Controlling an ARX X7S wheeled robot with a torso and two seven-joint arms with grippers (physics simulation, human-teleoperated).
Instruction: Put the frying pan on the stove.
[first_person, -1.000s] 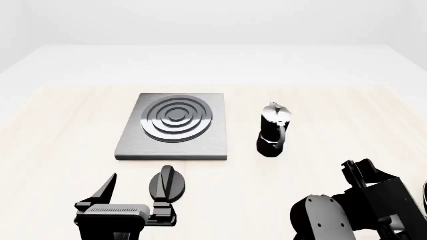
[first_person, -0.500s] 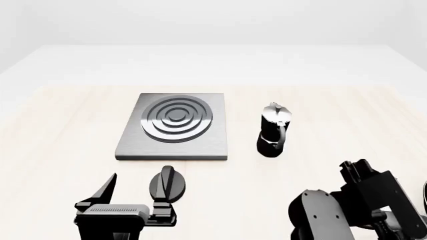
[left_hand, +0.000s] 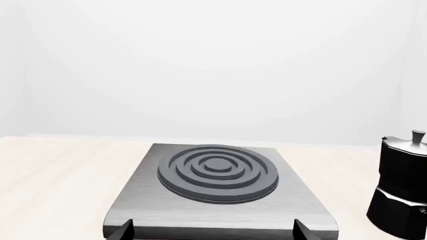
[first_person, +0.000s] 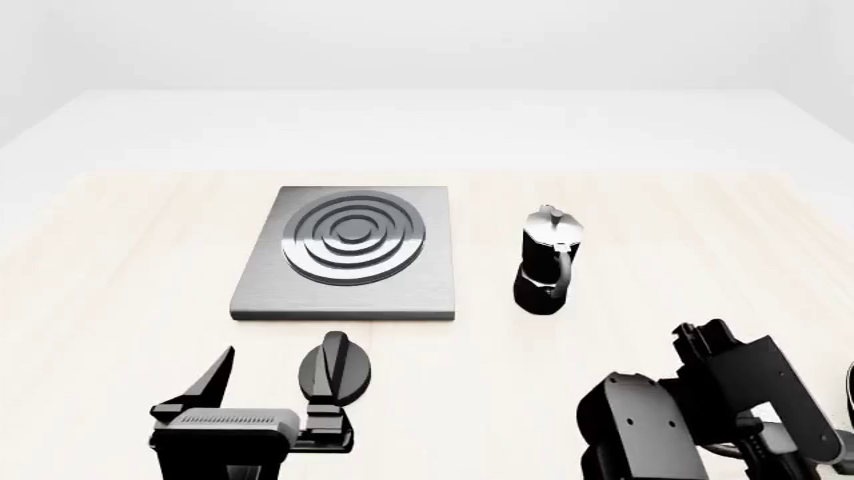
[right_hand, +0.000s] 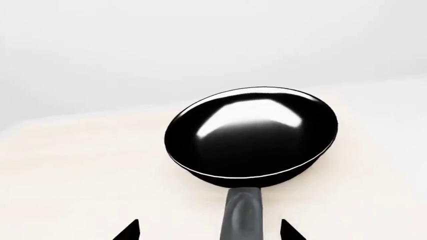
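Observation:
The frying pan (right_hand: 250, 132) is glossy black and lies on the pale table in the right wrist view, with its handle (right_hand: 243, 217) pointing toward my right gripper (right_hand: 208, 231). That gripper is open, and the handle's near part lies between its two fingertips, closer to one of them, with no contact visible. The stove (first_person: 427, 285), a grey plate with a ring burner, lies at the table's middle left. My left gripper (first_person: 274, 390) is open and empty just in front of the stove (left_hand: 143, 200); its tips frame the plate's near edge (left_hand: 213, 232).
A black-and-silver moka pot (first_person: 547, 260) stands right of the stove and also shows in the left wrist view (left_hand: 403, 192). A small black knob (first_person: 336, 368) lies beside my left gripper. My right arm (first_person: 707, 420) fills the lower right corner.
My right arm has shifted slightly left and turned a little in the head view. The left arm, stove, knob and moka pot have not moved.

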